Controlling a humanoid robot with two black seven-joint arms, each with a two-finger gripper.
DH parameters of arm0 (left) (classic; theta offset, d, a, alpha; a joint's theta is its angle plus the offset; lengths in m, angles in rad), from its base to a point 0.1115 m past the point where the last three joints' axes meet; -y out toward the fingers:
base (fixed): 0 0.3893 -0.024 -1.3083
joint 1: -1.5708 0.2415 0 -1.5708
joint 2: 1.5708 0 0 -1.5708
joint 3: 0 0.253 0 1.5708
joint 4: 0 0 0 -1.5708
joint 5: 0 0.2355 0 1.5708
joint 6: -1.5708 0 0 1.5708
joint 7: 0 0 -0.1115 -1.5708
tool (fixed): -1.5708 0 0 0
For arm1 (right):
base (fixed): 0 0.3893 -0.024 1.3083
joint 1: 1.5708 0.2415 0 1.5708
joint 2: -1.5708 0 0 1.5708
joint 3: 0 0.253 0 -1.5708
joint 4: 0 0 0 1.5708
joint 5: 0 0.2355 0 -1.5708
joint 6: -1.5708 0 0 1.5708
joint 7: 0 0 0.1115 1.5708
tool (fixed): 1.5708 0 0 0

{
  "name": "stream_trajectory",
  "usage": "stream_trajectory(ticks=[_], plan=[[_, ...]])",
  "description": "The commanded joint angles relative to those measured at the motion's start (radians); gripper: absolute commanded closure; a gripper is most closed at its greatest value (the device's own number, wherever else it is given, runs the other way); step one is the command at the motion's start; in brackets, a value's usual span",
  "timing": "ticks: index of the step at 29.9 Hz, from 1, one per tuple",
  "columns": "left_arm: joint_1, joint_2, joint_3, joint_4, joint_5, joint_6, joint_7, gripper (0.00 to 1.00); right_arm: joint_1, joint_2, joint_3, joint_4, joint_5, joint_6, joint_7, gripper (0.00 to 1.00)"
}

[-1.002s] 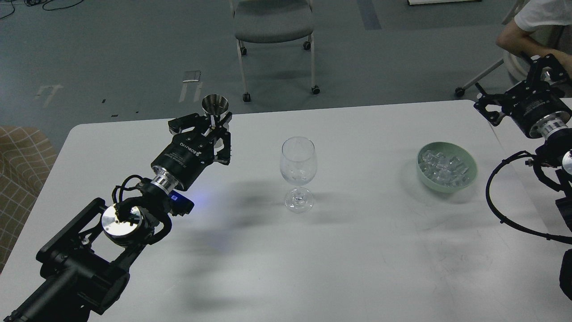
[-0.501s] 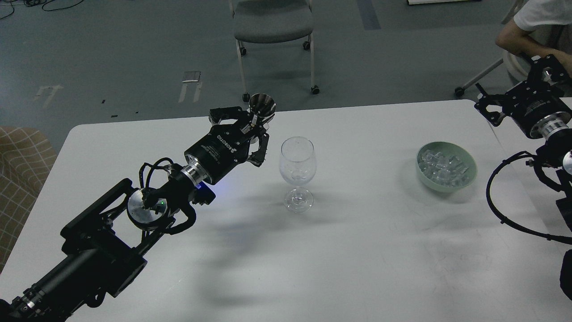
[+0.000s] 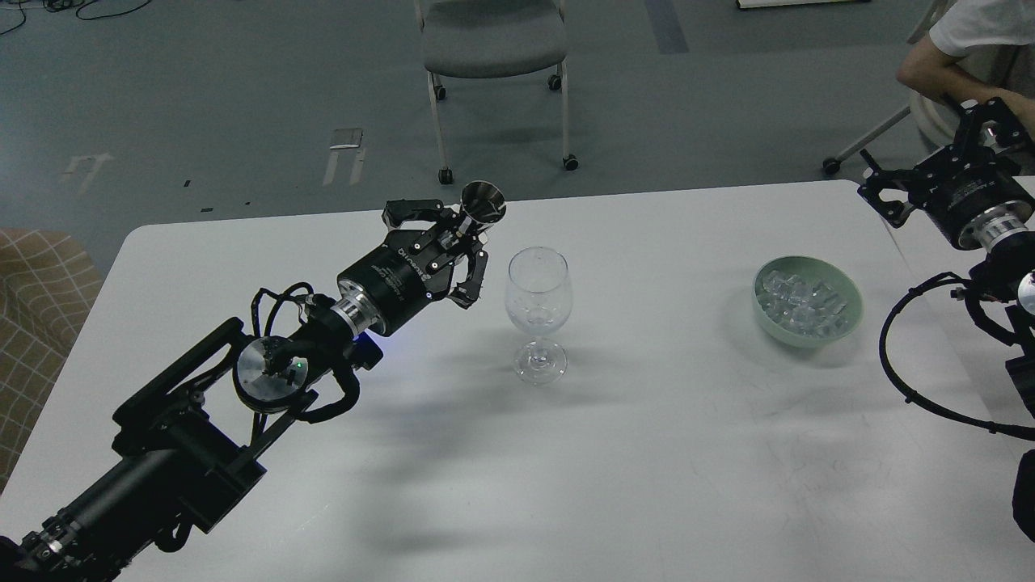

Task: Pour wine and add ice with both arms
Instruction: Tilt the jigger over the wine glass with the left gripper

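A clear wine glass (image 3: pixel 538 311) stands upright at the table's middle. My left gripper (image 3: pixel 455 238) is shut on a small metal jigger cup (image 3: pixel 483 202), held just left of and above the glass rim and tilted toward it. I cannot see any wine in the cup or the glass. A green bowl (image 3: pixel 808 302) holds a heap of clear ice cubes (image 3: pixel 802 301) at the right. My right gripper (image 3: pixel 930 158) is raised at the table's far right corner, beyond the bowl, with its fingers apart and nothing in them.
The white table (image 3: pixel 647 453) ends along its far edge behind the glass. A grey wheeled chair (image 3: pixel 493 40) stands beyond it. A seated person (image 3: pixel 962 48) is at the top right, close to my right arm.
My left arm has carried the jigger a little way right to just beside the glass rim and tilted it toward the glass. The right arm has not moved.
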Motion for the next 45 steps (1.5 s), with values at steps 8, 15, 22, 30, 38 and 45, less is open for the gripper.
stream_trajectory(ticks=[8, 15, 22, 30, 38, 45], plan=[[-0.015, 0.003, 0.003, -0.001, 0.035, 0.005, 0.004, 1.0, 0.002, -0.001, 0.0, 0.0, 0.0, 0.0, 0.0, 0.0], [-0.009, 0.0, 0.001, -0.001, 0.163, 0.003, 0.01, 1.0, 0.0, -0.001, 0.0, 0.0, 0.0, 0.0, 0.0, 0.0], [-0.015, 0.0, 0.003, -0.001, 0.182, 0.005, 0.034, 1.0, 0.002, -0.001, -0.002, 0.0, 0.0, 0.0, 0.0, 0.0], [-0.017, 0.0, 0.02, -0.003, 0.331, 0.018, 0.044, 1.0, 0.005, -0.001, -0.002, 0.002, 0.0, 0.0, 0.0, 0.0], [-0.046, 0.004, 0.023, -0.001, 0.343, 0.035, 0.045, 1.0, 0.005, -0.001, -0.002, 0.002, 0.0, 0.0, 0.0, 0.0], [-0.061, 0.011, 0.032, -0.003, 0.372, 0.037, 0.048, 1.0, 0.005, -0.001, -0.002, 0.001, 0.0, 0.0, 0.0, 0.0]])
